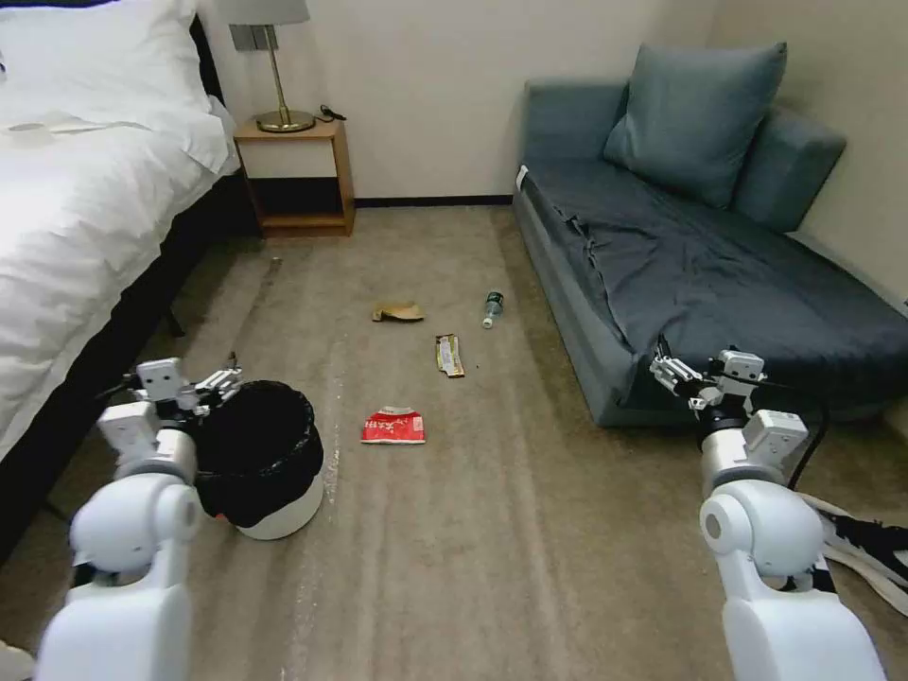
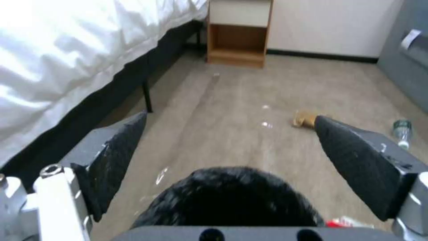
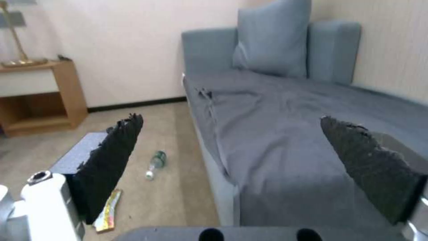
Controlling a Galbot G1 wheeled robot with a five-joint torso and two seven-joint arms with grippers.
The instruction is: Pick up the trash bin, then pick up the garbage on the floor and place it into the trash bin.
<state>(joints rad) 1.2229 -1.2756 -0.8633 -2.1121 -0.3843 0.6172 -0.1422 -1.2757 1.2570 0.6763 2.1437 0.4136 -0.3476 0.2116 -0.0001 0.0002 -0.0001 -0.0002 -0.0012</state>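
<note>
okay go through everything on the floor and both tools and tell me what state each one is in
trash bin: upright on carpet, black liner on rim
left tool: open, at bin's rim
right tool: open, holding nothing
snack packet: flat on carpet
gold wrapper: flat
bottle: on its side
cardboard scrap: on carpet

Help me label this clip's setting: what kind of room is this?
Likely a hotel room or bedroom: a white-sheeted bed, a wooden nightstand holding a brass lamp, and a blue sofa on carpet.

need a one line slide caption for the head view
Left end effector open at the trash bin rim; snack packet, gold wrapper, bottle, cardboard scrap on carpet.
</note>
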